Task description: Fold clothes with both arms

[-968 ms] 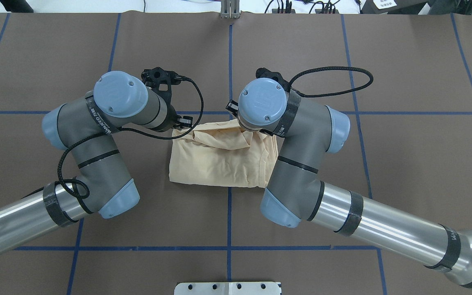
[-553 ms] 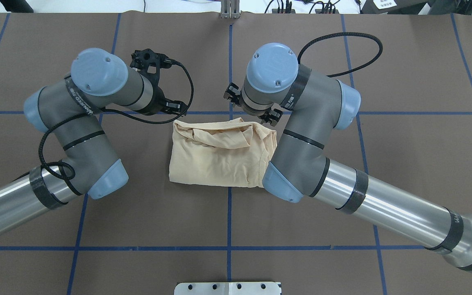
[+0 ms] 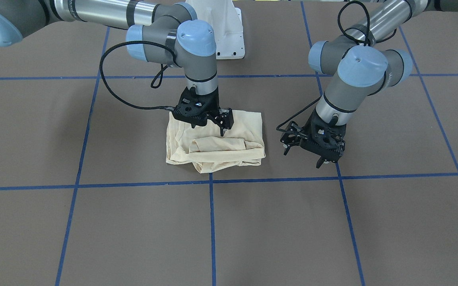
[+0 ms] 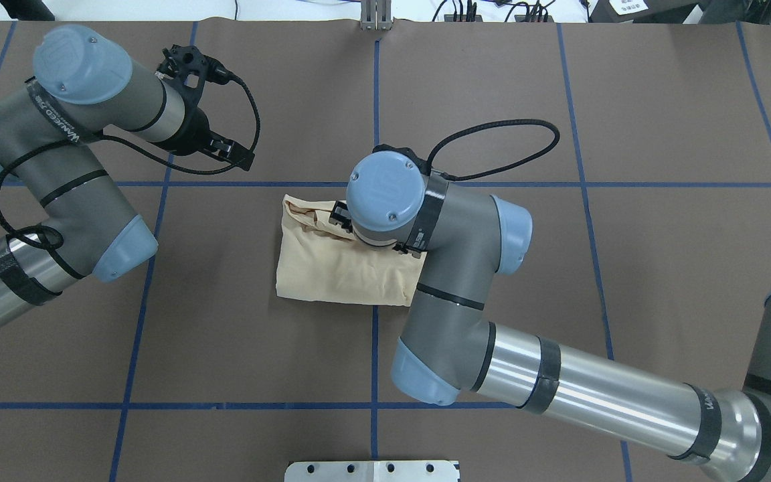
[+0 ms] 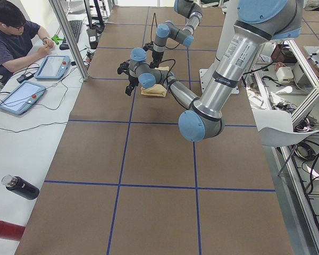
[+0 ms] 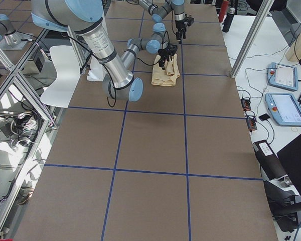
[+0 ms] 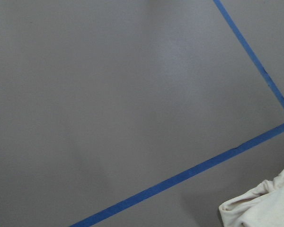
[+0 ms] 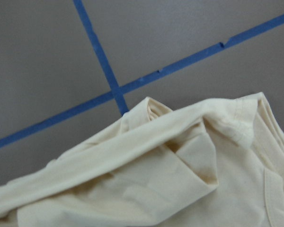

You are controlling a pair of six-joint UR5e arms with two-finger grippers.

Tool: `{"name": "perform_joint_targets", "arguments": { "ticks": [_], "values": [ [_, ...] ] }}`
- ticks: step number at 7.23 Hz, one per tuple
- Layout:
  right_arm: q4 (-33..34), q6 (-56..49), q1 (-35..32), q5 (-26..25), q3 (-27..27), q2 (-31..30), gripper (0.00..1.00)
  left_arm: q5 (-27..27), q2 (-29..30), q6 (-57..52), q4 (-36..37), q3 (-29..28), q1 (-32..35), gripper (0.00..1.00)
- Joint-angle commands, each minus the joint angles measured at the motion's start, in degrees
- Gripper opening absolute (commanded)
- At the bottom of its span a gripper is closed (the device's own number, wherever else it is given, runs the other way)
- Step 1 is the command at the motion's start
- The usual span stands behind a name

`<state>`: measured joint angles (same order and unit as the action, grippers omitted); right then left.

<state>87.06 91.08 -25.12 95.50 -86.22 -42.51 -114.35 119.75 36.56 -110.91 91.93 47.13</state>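
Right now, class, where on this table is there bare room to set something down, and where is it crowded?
Free: the whole table strip on the operators' side of the blue tape line beyond the shirt. Crowded: the right gripper is over the shirt, and the left gripper hangs just beside it.

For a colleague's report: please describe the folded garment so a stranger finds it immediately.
On the brown table crossed by blue tape lines, look near the centre, under the right claw. There lies the cream-yellow shirt, folded into a rumpled rectangle, the only soft, pale thing there.
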Motion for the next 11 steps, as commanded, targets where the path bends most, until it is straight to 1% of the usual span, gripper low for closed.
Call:
{"name": "perform_joint_targets", "arguments": {
  "ticks": [1,2,3,4,5,7,9,11],
  "values": [
    [-0.3,-11.7,1.5,-2.5,3.8,1.4,1.0,-0.1,-0.2,-0.1,0.0,0.0,0.2,1.0],
    [-0.5,-14.2,1.5,-3.2,4.9,1.5,1.0,-0.1,-0.3,-0.1,0.0,0.0,0.2,1.0],
    [-2.0,-16.0,1.3,-5.0,7.6,2.2,1.0,-0.1,-1.0,0.0,-0.1,0.1,0.2,1.0],
    [-7.2,-16.6,0.8,-6.7,11.6,2.7,1.0,-0.1,-1.7,0.1,-0.1,0.5,0.2,1.0],
    [-8.8,-19.4,-1.9,-7.0,15.1,4.2,1.0,-0.1,-1.9,0.1,-0.2,0.5,0.2,1.0],
    [-9.1,-23.4,-7.5,-6.4,20.8,8.3,1.0,-0.1,-2.1,0.1,-0.1,0.9,0.2,1.0],
    [-12.3,-24.5,-9.6,-6.4,23.7,8.8,1.0,-0.1,-2.2,0.1,-0.1,1.0,0.2,1.0],
    [-12.4,-24.6,-9.7,-6.1,23.7,8.8,1.0,-0.1,-2.2,0.2,-0.1,1.2,0.2,1.0]
  ]
}}
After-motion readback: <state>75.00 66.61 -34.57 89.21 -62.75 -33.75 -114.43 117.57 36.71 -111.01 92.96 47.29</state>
